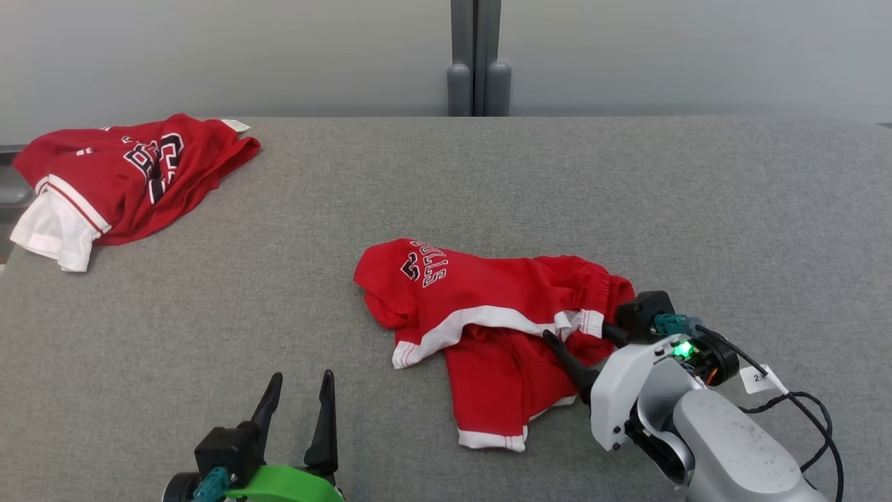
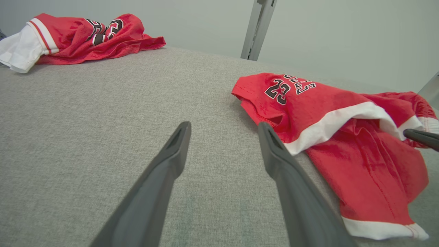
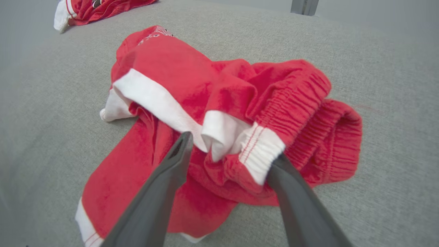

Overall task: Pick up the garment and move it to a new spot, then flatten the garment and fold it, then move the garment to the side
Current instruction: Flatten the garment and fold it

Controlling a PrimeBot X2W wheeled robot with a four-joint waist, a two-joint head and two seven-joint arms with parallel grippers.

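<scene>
The red shorts (image 1: 488, 307) lie crumpled mid-table (image 1: 627, 195), long axis across it, waistband toward my right (one leg points at me); my right gripper (image 3: 230, 147) straddles their white trim, fingers apart; my left gripper (image 1: 302, 376), likewise spread, hovers nearby.

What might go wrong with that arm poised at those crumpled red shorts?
The right gripper stands open around a bunched fold of the red shorts, so closing may pinch several layers and lift a clump. The left gripper is open and apart from the cloth; a one-sided lift could leave the shorts twisted, harder to flatten.
</scene>
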